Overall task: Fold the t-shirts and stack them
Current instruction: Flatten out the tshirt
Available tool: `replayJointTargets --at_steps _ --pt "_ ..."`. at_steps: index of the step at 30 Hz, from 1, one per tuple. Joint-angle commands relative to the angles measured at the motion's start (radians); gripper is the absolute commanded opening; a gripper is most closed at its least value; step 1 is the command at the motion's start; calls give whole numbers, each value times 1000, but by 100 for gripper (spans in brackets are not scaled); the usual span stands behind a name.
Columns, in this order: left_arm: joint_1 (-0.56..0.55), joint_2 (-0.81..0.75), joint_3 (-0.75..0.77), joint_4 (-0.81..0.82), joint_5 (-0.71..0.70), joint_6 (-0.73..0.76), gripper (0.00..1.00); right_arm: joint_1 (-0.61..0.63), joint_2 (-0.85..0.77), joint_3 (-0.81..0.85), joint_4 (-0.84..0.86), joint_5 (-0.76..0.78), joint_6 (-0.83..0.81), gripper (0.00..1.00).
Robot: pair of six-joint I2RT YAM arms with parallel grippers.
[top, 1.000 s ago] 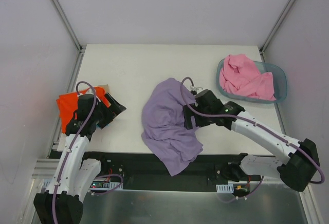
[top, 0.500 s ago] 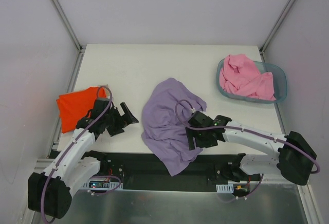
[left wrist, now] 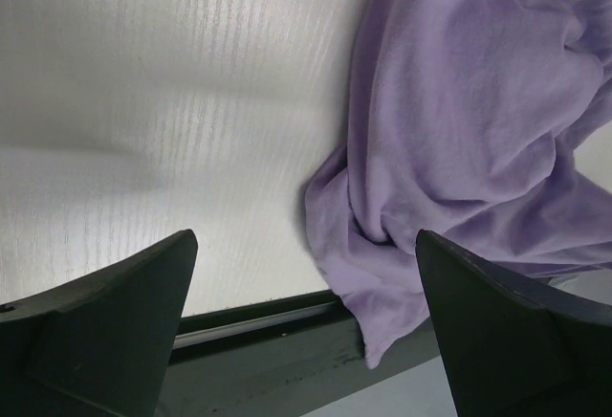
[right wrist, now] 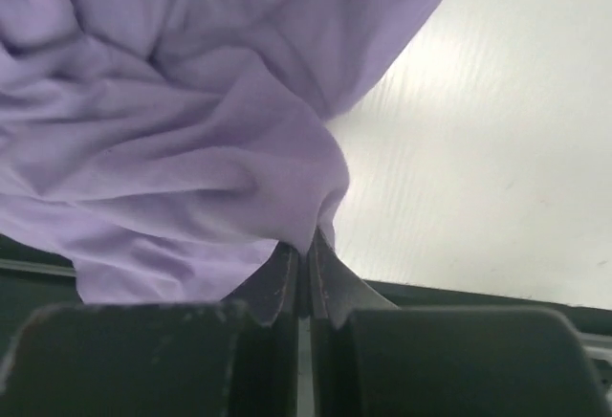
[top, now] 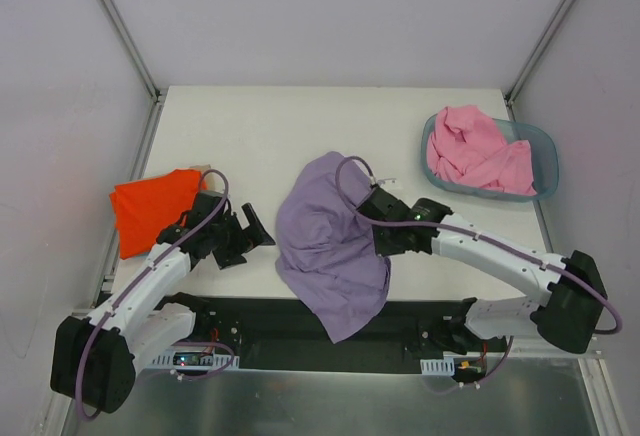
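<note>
Presently, the right pincer (right wrist: 308, 245) is clamped tight on a fold of the lavender t-shirt (top: 325, 241), which is bunched on the desk (top: 270, 126) (its lower part draped over the near edge). The left pincer (left wrist: 304, 245) is held wide apart and empty, just left of it. The orange-red t-shirt (top: 150, 211) is laid at the left edge; the pink t-shirt (top: 475, 151) is heaped in the basket (top: 543, 156).

The right arm extends low across to the right edge of the crumpled lavender-purple cloth t-shirt (top: 325, 241). The right gripper (top: 385, 240) is pinched tight on a fold there, jaws meeting on cloth. The left arm stretches toward the shirt's left side. The left gripper (top: 256, 241) is spread wide and holds nothing, just short of the cloth.
</note>
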Motion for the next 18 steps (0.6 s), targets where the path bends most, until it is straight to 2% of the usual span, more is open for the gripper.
replayJointTargets --at_steps 1,7,14,18 --pt "-16 18 31 13 -11 -6 99 -78 -30 135 -118 172 -71 1" --pt "-26 46 43 23 -10 -8 99 -279 -137 210 -121 258 -110 1" --pt "-49 110 86 60 -7 -8 99 -483 -226 174 -188 260 -120 1" --pt "-53 219 170 99 -21 0 99 -511 -268 123 -165 243 -137 1"
